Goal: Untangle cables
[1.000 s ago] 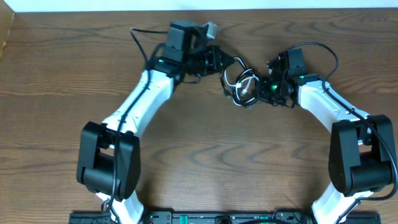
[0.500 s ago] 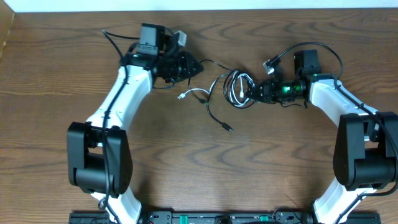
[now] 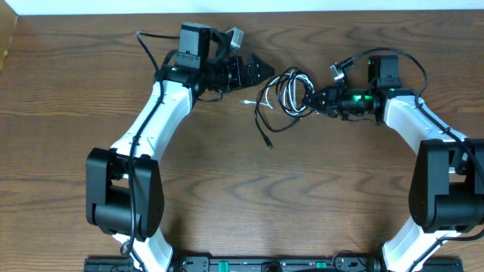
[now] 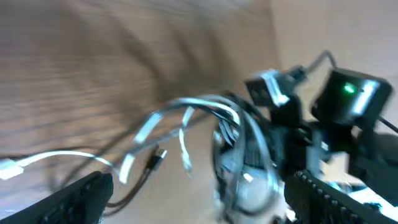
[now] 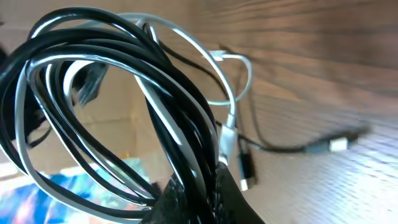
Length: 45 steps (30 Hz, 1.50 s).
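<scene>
The black cable [image 3: 262, 125] and the white cable [image 3: 290, 89] hang as one tangled coil at the table's far middle. My right gripper [image 3: 319, 99] is shut on the coil's right side. In the right wrist view the black cable [image 5: 180, 143] and white cable [image 5: 233, 115] loops rise out of the right gripper [image 5: 199, 190]. A black end trails toward the front and a white plug [image 3: 246, 100] lies to the left. My left gripper [image 3: 261, 69] stands open just left of the coil, holding nothing. In the left wrist view its fingers [image 4: 74, 199] frame the blurred white cable [image 4: 149, 127].
The wooden table [image 3: 242, 189] runs to a pale wall at the far edge. Thick black arm wires loop above both wrists. The right arm's camera and green light [image 4: 348, 93] show beyond the coil in the left wrist view.
My left gripper pulled cable ends out to the left, then opened and let go, and has swung back toward the coil. The right gripper lifted the coil, still shut.
</scene>
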Each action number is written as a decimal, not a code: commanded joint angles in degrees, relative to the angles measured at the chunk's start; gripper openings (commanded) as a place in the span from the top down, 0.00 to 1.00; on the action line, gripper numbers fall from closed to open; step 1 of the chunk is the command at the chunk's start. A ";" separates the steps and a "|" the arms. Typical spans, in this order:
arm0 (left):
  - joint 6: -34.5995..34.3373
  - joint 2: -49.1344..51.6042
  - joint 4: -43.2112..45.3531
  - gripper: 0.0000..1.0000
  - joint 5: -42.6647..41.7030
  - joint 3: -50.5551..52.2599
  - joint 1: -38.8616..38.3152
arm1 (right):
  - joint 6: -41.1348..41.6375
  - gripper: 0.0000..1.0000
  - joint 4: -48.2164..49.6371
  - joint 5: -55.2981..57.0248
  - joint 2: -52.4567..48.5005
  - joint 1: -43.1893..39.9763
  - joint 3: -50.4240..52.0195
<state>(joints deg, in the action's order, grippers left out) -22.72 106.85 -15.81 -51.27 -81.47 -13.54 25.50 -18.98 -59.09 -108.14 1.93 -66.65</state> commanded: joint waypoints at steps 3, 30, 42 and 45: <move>1.46 -0.11 0.46 0.07 -5.64 -0.50 -3.04 | 0.15 0.95 -0.31 3.56 1.68 1.42 -1.05; 0.46 -2.93 -10.27 0.93 -0.09 -2.43 -6.82 | -5.66 0.05 -6.23 25.77 1.77 3.61 -1.14; 7.23 -2.78 -12.44 0.93 -1.66 -2.38 -4.04 | -17.86 0.22 -1.11 6.40 6.19 3.15 -6.16; 7.21 -2.75 -12.44 0.92 -1.60 -2.38 -4.28 | -17.92 0.27 -1.16 7.06 6.12 5.51 -5.99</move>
<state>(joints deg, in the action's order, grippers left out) -16.64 104.49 -28.21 -53.47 -82.46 -17.82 9.15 -20.03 -51.05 -102.65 5.37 -71.92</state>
